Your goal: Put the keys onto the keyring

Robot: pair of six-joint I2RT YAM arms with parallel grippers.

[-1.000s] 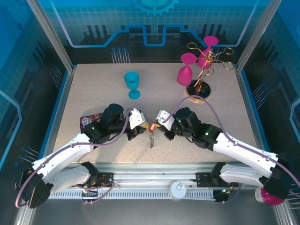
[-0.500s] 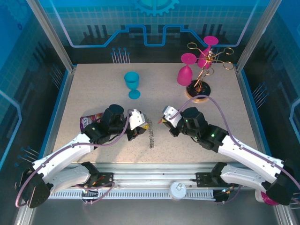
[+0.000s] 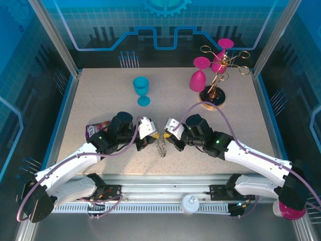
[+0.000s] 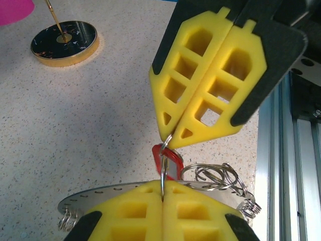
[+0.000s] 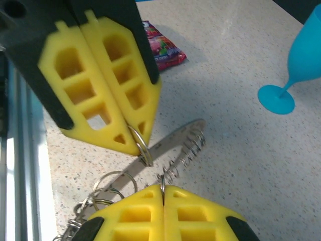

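Note:
Over the table's near middle, my left gripper (image 3: 154, 134) and right gripper (image 3: 168, 136) meet tip to tip. The keyring (image 3: 160, 146) hangs below them. In the left wrist view its silver flat plate (image 4: 95, 198) lies behind my own shut yellow fingers (image 4: 130, 211), which pinch a thin wire loop (image 4: 164, 175). The red-headed key (image 4: 159, 156) sits just behind that loop, below the right gripper's shut tips (image 4: 173, 138). In the right wrist view my right gripper (image 5: 163, 188) is shut on another wire loop of the keyring (image 5: 178, 135). The left gripper (image 5: 140, 145) pinches a ring there.
A blue goblet (image 3: 142, 90) stands at mid-table. Pink goblets (image 3: 198, 75) are by the gold rack (image 3: 215, 95) at the back right. A candy packet (image 3: 95, 129) lies beside the left arm. The metal rail (image 4: 296, 165) of the table's near edge is close by.
Half a second ago the right gripper had drawn back to the right, leaving the keyring with the left gripper. It has returned and its tips meet the left gripper's again.

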